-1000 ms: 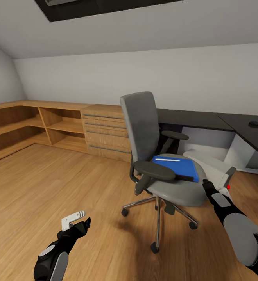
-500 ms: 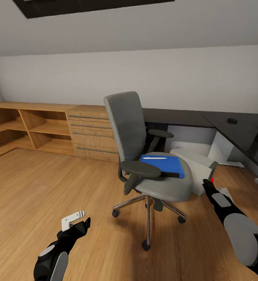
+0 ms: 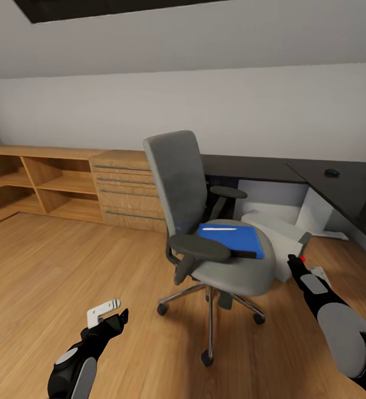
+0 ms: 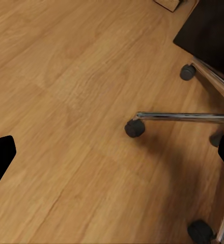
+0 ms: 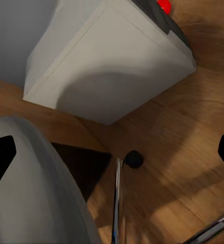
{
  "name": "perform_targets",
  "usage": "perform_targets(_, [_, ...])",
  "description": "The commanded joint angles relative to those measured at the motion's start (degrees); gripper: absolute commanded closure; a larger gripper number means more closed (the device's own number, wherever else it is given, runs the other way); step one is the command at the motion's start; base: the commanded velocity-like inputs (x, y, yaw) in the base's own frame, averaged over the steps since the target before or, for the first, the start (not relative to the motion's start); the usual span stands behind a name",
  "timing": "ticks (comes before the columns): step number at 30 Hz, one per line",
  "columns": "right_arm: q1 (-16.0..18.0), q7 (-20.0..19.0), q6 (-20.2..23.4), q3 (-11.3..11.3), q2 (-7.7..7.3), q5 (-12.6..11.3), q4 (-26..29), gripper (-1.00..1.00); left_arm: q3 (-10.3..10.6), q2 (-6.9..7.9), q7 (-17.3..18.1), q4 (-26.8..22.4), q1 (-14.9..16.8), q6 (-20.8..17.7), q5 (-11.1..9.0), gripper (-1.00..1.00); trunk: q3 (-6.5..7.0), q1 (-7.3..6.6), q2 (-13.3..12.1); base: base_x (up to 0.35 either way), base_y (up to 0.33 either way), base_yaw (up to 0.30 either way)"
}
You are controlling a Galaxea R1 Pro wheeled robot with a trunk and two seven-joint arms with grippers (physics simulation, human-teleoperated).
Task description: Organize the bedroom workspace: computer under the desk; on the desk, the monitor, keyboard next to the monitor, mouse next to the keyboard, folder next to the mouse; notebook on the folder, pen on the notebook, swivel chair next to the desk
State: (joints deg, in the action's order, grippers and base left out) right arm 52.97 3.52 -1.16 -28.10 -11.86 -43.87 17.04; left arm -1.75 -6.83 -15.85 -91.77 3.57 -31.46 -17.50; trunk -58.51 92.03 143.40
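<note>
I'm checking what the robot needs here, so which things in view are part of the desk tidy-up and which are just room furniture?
Part of the job: swivel chair, blue folder on its seat with a white pen on top, desk, mouse, computer on the floor.

Just there: wooden shelves, drawer unit.

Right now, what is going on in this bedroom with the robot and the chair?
The robot stands before the grey swivel chair on the wooden floor, and neither hand holds anything. The blue folder lies on the seat with a white pen on top. The left hand hangs low over the floor with its fingers apart. The right hand is beside the seat, near the light grey computer case lying below the dark desk. Nothing has been picked up.
</note>
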Motion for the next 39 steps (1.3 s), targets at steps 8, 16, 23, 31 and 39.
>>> perform_targets(8, [0.03, 0.22, -0.15, 0.2, -0.01, -0.6, 0.01, -1.0, -0.04, -0.02, -0.39, -0.08, 0.03, -0.16, -0.61, -1.0, -0.06, 0.0, 0.02, 0.08, 0.0, -0.001])
perform_targets(16, [0.03, 0.25, -0.18, 0.22, 0.02, -0.6, 0.01, -1.0, -0.04, 0.02, -0.38, -0.08, 0.03, -0.16, -0.54, -1.0, -0.06, 0.0, 0.02, 0.197, 0.0, 0.0])
perform_targets(23, [0.03, 0.26, -0.25, 0.23, 0.08, -0.6, 0.01, -1.0, -0.1, 0.05, -0.4, -0.08, 0.03, -0.18, -0.52, -1.0, -0.09, 0.0, 0.02, 0.027, 0.0, 0.026])
perform_targets(31, [0.03, 0.21, -0.27, 0.24, 0.15, -0.6, 0.01, -1.0, -1.1, 0.03, -0.41, -0.08, 0.03, -0.2, -0.6, -1.0, -0.31, 0.0, 0.02, 0.001, 0.0, 0.153])
perform_targets(39, [0.03, 0.17, -0.34, 0.24, 0.17, -0.6, 0.01, -1.0, -1.24, 0.03, -0.41, -0.08, 0.03, -0.27, -0.61, -1.0, -0.58, 0.0, 0.02, 0.0, 0.0, 0.198])
